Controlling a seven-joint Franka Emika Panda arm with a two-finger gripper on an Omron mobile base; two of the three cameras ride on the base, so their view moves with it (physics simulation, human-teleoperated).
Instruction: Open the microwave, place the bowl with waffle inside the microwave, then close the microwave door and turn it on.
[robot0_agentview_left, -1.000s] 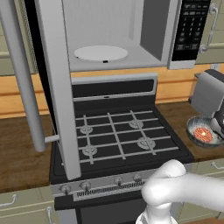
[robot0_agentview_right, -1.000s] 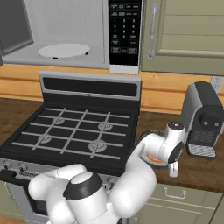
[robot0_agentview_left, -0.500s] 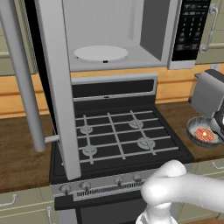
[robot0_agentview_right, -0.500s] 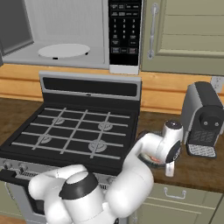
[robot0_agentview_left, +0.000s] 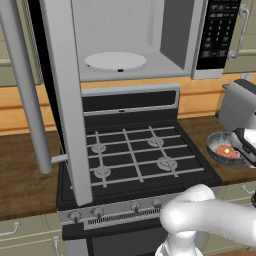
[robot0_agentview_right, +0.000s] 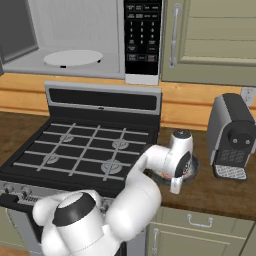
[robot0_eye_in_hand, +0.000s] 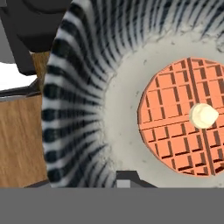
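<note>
In the left base view, the microwave is already open: the microwave door stands swung out to the left, with its long grey bar handle in front. Inside we see the white round turntable, flat and smooth. The bowl sits on the brown wooden surface to the right of the gas stove, just in front of the grey coffee machine. The reddish waffle lies in it. So we judge that the step in hand is to pick up the bowl.

In the right base view, the white arm bends down over the bowl, of which a small part of the rim shows behind the hand. A dark coffee machine stands just beside it on the right. The black keypad strip is on the right of the microwave cavity.

In the hand view, we look straight into the bowl; its wall is ribbed with dark and light stripes, like woven. The waffle is a round disc with a grid pattern and a small pale knob in the middle. One dark fingertip rises inside the rim. We cannot tell if the jaws already clamp the wall or stand apart around it. The next move, we think, calls for a firm pinch on the rim, then a level lift to the turntable.
</note>
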